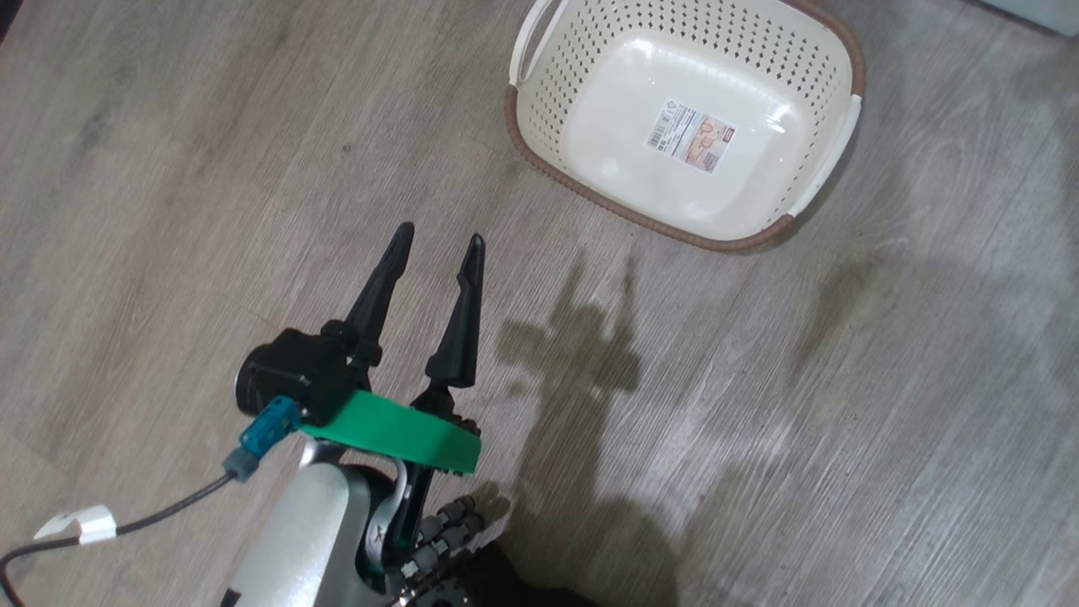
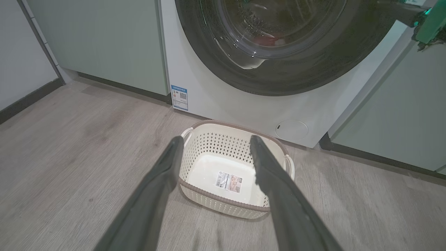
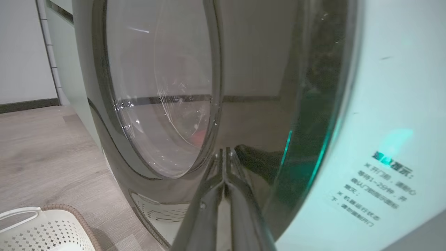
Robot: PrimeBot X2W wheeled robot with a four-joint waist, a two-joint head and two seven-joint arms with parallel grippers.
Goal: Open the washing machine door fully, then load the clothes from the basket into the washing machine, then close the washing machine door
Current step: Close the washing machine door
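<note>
Left tool (image 1: 442, 233) spread wide over the floor (image 1: 169, 169); right tool (image 3: 224, 150) shut against the door (image 3: 271, 87).

Head view: the left tool hangs with its two dark fingers well apart, holding nothing, and the basket (image 1: 548, 93) sits on the floor ahead and to the right of it, apart, with a label on its bottom. Left wrist view: the fingers frame the basket, which stands just before the washer (image 2: 216, 97), below the door's black rim; red cloth (image 2: 268, 40) shows through the glass, inside the drum. Right wrist view: the right tool's fingers are pressed together with nothing between them, tips against the door's glossy rim close to the washer's white front; a red patch shows behind the domed glass, and a corner of the basket lies at lower left.
</note>
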